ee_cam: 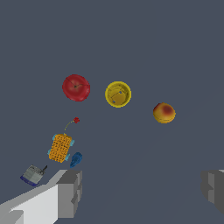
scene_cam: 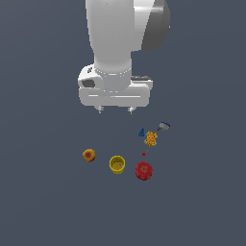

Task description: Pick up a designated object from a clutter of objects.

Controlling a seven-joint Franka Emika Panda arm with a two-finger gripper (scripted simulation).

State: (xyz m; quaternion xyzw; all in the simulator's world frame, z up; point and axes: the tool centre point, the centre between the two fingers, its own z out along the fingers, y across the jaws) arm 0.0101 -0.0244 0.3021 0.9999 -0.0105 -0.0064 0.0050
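Barely begun: pincer (scene_cam: 115, 110) high above surface (scene_cam: 43, 202), spread wide, holding nothing. Orange-red ball (scene_cam: 89, 155) untouched, well apart from yellow cup (scene_cam: 117, 164). Descent, grasp, lift all left.

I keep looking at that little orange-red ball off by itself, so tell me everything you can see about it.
The orange-red ball is small, round and fruit-like, orange-red with a yellow patch and a darker red blush, and its skin looks smooth. It sits on the dark grey floor, alone at the exterior view's left end of a loose row, with the yellow cup as its nearest neighbour, clearly apart from it. Nothing touches it. The hand hangs open above, away from it.
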